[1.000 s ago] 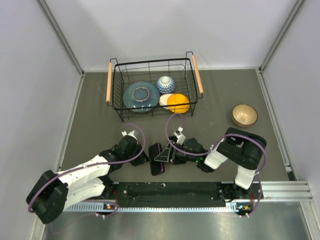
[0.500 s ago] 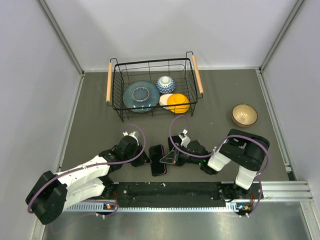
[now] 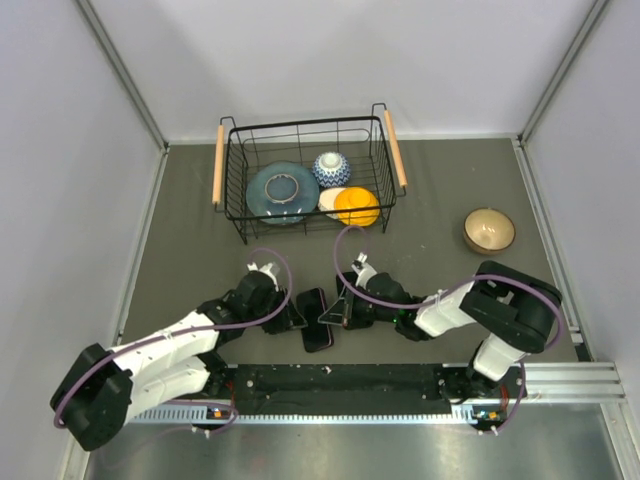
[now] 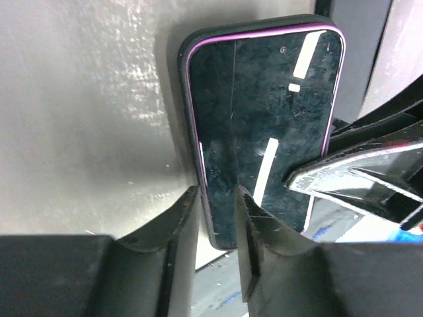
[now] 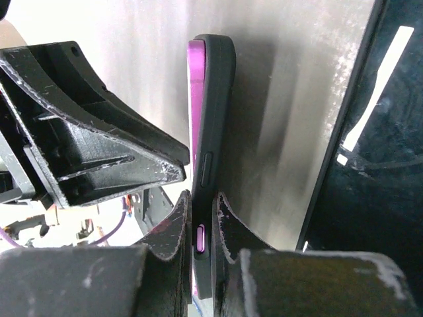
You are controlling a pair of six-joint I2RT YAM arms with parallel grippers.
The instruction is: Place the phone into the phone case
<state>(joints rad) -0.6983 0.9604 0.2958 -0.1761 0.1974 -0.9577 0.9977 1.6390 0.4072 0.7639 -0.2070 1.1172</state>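
The phone (image 3: pixel 315 322) has a glossy black face (image 4: pixel 264 132) and a purple rim (image 5: pixel 195 86). It sits inside the matte black phone case (image 4: pixel 182 59), on the table between the two arms. My right gripper (image 5: pixel 201 195) is shut across the thickness of the phone case (image 5: pixel 215 99) over a purple side button, and grips from the right (image 3: pixel 335 315). My left gripper (image 4: pixel 217 191) straddles the opposite long edge near a corner with its jaws slightly apart. It comes in from the left (image 3: pixel 292 318).
A black wire basket (image 3: pixel 300 124) holding a blue plate, a patterned bowl and an orange dish stands behind the arms. A tan bowl (image 3: pixel 489 230) sits at the right. A black rail (image 3: pixel 340 380) runs along the near edge. Grey walls close in both sides.
My right gripper has closed on the cased phone's right edge. My left gripper's jaws have spread a little. The phone has stayed at about the same spot.
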